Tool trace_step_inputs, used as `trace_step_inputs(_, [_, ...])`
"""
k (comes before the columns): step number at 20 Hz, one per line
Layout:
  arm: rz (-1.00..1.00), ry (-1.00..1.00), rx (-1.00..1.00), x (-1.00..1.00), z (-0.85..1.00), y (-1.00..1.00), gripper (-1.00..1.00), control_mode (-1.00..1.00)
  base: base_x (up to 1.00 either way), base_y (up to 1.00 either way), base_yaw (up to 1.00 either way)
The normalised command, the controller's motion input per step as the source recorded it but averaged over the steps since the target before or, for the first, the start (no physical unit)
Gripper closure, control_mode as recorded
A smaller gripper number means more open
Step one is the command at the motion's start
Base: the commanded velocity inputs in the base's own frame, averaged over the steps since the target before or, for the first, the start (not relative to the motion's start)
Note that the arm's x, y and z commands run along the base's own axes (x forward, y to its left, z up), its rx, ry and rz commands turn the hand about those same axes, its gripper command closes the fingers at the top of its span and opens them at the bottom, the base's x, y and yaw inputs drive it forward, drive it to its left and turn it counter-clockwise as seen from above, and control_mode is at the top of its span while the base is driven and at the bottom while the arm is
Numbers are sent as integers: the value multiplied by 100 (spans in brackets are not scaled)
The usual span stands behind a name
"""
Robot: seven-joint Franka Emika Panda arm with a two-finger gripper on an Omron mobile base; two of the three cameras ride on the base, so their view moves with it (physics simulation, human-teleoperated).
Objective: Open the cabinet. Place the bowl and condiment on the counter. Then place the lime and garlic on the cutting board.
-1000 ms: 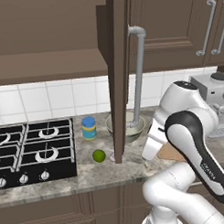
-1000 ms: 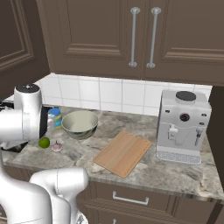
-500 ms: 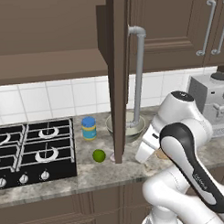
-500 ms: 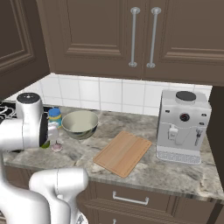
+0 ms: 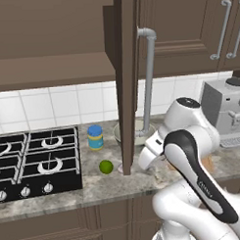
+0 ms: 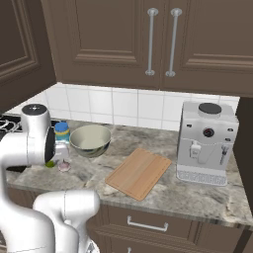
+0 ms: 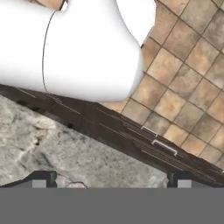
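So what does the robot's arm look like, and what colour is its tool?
The arm is made of chunky, rounded, glossy white segments with dark, nearly black bands at its joints. No cables show. The tool has two small dark finger tips with pale grey pads.

Marbled counter (image 6: 197, 195) with bowl (image 6: 90, 140), condiment (image 5: 95, 137), lime (image 5: 106, 166), cutting board (image 6: 138, 173), coffee machine (image 6: 206, 143)

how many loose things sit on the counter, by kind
bowl: 1
condiment jar: 1
lime: 1
garlic: 1
cutting board: 1
coffee machine: 1
total: 6
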Motion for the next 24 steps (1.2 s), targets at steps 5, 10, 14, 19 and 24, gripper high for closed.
trace_step_inputs(5, [-8,9,0,1,-21,11,-100,-100,0,0,0])
trace_step_inputs(10, [-4,0,0,9,-10,6,-100,-100,0,0,0])
trace_step_inputs(14, [-4,0,0,16,-11,0,-100,-100,0,0,0])
trace_step_inputs(19, [-3,0,-1,14,-27,0,-100,-100,0,0,0])
trace_step_inputs(24, [-1,0,-1,15,-31,0,-100,-100,0,0,0])
